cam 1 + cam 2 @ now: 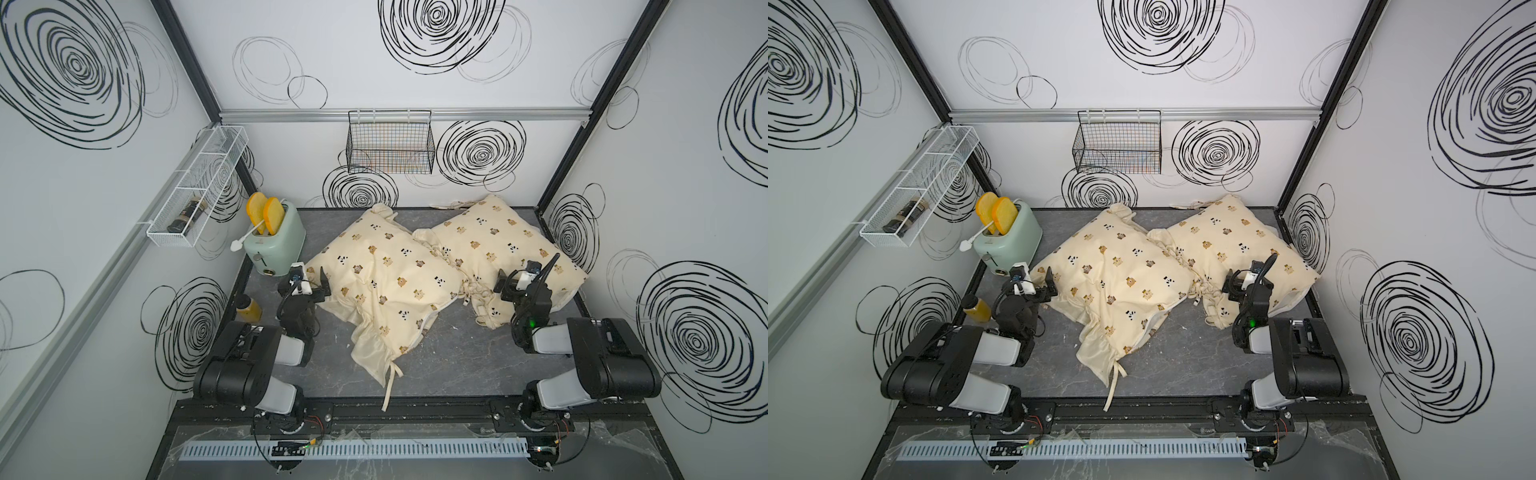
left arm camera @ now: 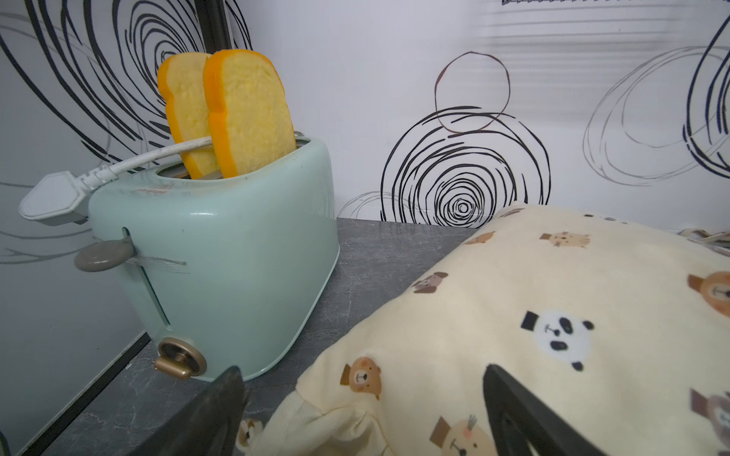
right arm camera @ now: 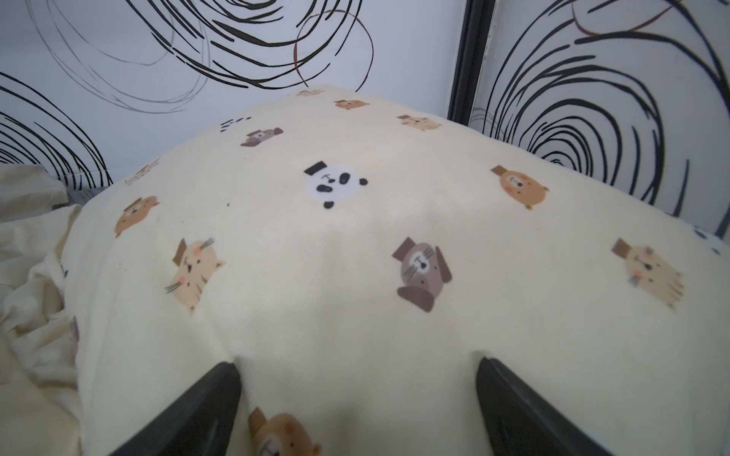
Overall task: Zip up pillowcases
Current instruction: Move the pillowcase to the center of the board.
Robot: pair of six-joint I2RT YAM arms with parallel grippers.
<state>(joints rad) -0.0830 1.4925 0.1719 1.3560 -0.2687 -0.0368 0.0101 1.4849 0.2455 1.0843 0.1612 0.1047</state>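
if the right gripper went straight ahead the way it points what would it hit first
Most likely the pillow in front of it: the cream fabric fills the space ahead of the right gripper, whose jaws stand open.

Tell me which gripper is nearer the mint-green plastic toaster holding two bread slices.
Left. The left gripper is right beside the mint-green toaster; the right gripper is across the table, over a cream animal-print fabric pillowcase.
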